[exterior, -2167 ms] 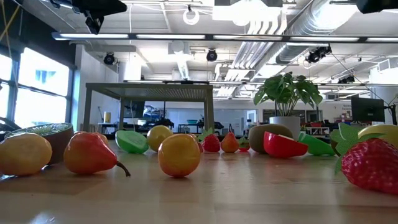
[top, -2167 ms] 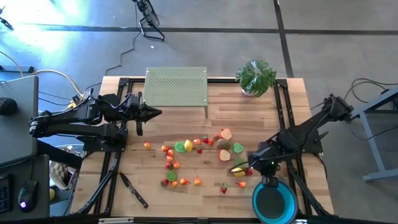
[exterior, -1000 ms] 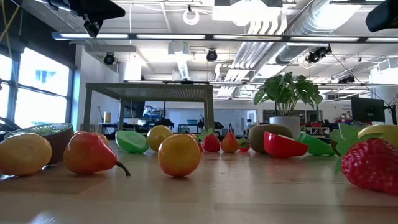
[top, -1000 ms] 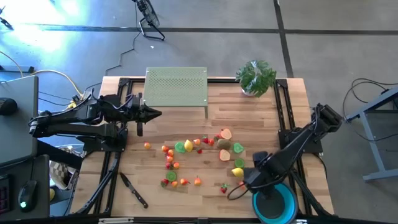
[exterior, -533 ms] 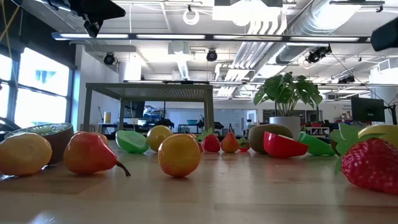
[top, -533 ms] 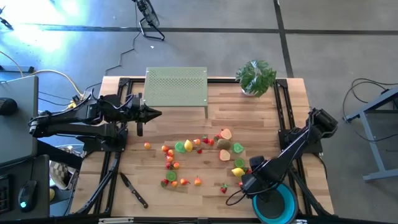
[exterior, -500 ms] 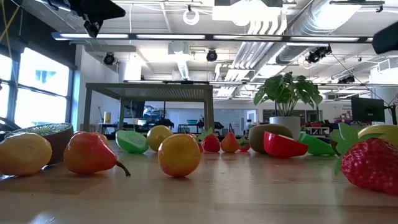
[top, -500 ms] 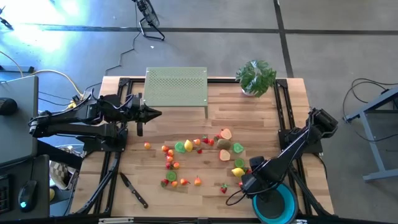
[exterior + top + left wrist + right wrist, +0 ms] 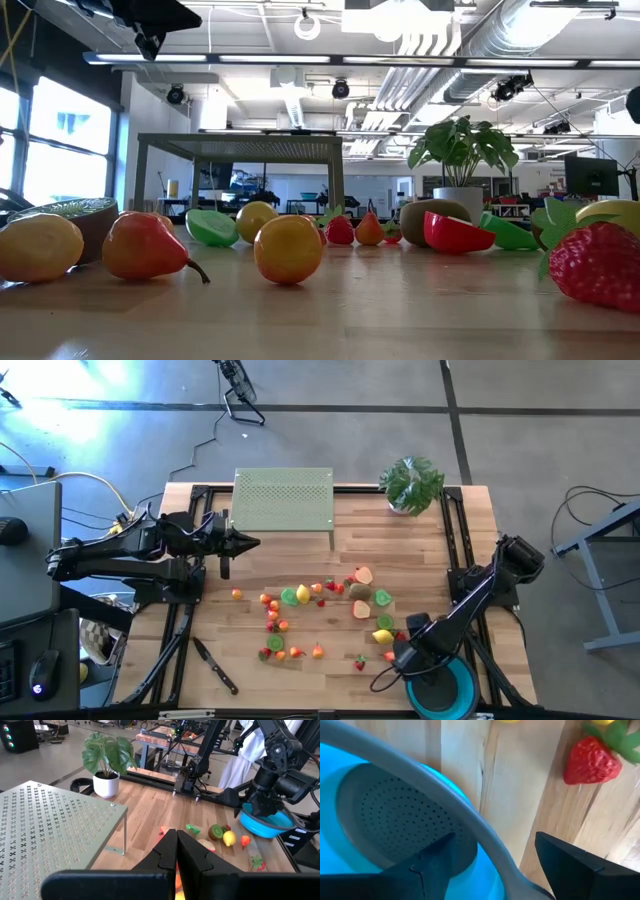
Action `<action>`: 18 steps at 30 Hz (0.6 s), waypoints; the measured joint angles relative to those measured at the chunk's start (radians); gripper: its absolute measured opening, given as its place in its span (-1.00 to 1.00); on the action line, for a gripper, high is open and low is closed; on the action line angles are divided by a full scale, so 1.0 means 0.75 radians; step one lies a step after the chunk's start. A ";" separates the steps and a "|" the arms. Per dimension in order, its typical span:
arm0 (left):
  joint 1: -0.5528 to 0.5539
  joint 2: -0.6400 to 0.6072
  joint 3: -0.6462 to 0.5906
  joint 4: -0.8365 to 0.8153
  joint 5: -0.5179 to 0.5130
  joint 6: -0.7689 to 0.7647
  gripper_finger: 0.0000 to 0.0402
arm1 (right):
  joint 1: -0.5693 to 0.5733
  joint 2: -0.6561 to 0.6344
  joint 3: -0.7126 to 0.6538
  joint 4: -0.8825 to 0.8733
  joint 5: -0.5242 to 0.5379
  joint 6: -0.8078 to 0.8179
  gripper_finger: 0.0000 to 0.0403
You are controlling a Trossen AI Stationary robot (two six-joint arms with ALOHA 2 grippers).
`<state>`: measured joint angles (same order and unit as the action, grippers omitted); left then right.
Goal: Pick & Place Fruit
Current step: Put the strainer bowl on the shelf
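1. The right gripper (image 9: pixel 492 857) is hanging with its two dark fingers spread wide and nothing between them, straddling the grey rim of the round blue plastic bowl (image 9: pixel 445 690) at the table's near right corner.
2. The small toy fruit pieces (image 9: pixel 320 610) are lying scattered across the middle of the wooden table (image 9: pixel 400 550); a red strawberry (image 9: pixel 591 761) is sitting just beside the bowl, outside it.
3. Judging from this, the fingers are risking a knock against the rim when lifting away, which could shove or tip the light bowl.
4. A careless sweep back toward the fruit could also be scattering the nearest pieces.
5. The right arm is reaching down steeply from its base at the right edge, wrist pointing at the bowl.
6. The left gripper (image 9: pixel 177 851) is waiting pressed together, level, beside the green perforated metal stand (image 9: pixel 283 500).
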<state>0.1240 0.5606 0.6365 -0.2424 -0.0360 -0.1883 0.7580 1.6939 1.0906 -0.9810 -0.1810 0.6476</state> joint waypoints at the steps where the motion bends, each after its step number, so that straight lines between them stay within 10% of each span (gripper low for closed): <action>1: 0.000 0.000 0.000 -0.001 0.000 0.000 -0.97 | 0.004 0.000 -0.005 0.009 0.009 0.010 0.30; 18: 0.000 0.000 0.000 0.000 0.000 0.000 -0.97 | 0.002 -0.002 -0.019 0.004 0.019 0.006 -0.46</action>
<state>0.1241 0.5607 0.6365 -0.2428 -0.0360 -0.1883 0.7593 1.6926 1.0767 -0.9779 -0.1668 0.6521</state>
